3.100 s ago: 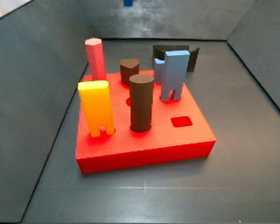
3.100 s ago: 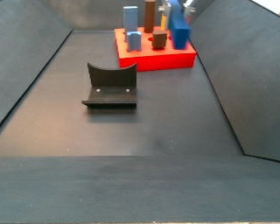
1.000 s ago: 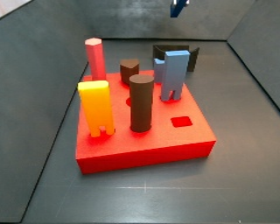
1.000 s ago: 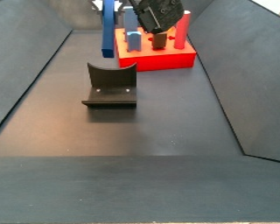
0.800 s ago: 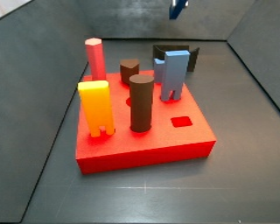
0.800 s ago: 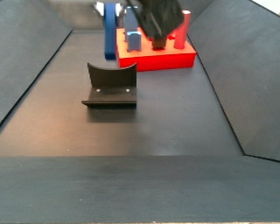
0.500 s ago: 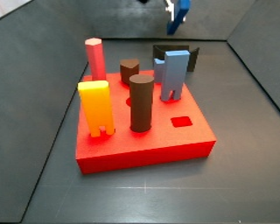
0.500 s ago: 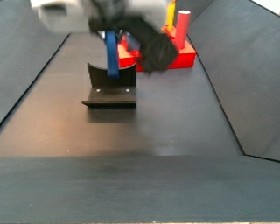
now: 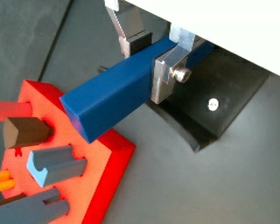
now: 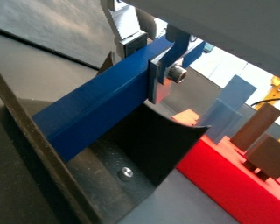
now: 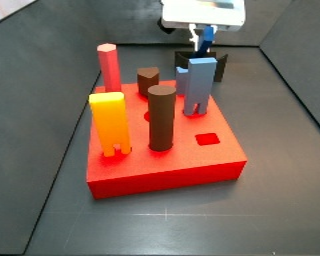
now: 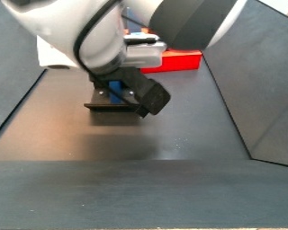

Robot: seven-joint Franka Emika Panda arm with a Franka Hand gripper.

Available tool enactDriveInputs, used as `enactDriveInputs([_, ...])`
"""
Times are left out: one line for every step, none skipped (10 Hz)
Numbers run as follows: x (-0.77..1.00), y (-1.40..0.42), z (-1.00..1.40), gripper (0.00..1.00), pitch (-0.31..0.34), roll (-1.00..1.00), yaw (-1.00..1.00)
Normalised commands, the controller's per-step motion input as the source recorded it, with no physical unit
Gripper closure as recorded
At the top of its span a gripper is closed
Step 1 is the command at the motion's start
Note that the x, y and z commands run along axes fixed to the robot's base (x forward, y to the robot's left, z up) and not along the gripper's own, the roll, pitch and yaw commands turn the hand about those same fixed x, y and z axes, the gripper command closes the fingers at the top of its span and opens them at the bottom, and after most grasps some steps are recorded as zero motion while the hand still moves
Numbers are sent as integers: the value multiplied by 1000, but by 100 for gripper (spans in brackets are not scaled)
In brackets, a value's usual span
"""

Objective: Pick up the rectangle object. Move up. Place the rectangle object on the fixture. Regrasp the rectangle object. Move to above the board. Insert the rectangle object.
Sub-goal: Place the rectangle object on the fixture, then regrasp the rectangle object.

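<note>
Over the fixture (image 9: 213,114), my tool (image 9: 146,54) pinches the rectangle object (image 9: 113,92) just above the bracket's curved seat; pickup and lift appear done, while placing, regrasp and insertion into the board (image 9: 90,188) remain.

Navy rectangle object (image 9: 113,87) clamped in gripper (image 9: 149,54), over black fixture (image 9: 219,109); red board (image 9: 90,188) beside.

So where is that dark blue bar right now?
In both wrist views the rectangle object is clamped between the tool's silver fingers, just above the black fixture, with the red board close beside it.
</note>
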Motion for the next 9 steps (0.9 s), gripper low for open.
enactDriveInputs([84,129,-501,100,-65,-104,-143])
enactDriveInputs([84,129,-501,100,-65,-104,-143])
enactDriveInputs([84,129,-501,100,-65,-104,-143])
enactDriveInputs([76,135,-501,100,-69,-101,-132])
enactDriveInputs([77,132,-500,100,-68,-101,-109])
enactDriveInputs([0,0,0,0,0,0,0])
enactDriveInputs([0,0,1000,0,42,24,45])
enactDriveInputs([-4,2,1000,0,44,28,44])
enactDriveInputs([-23,6,1000,0,55,40,37])
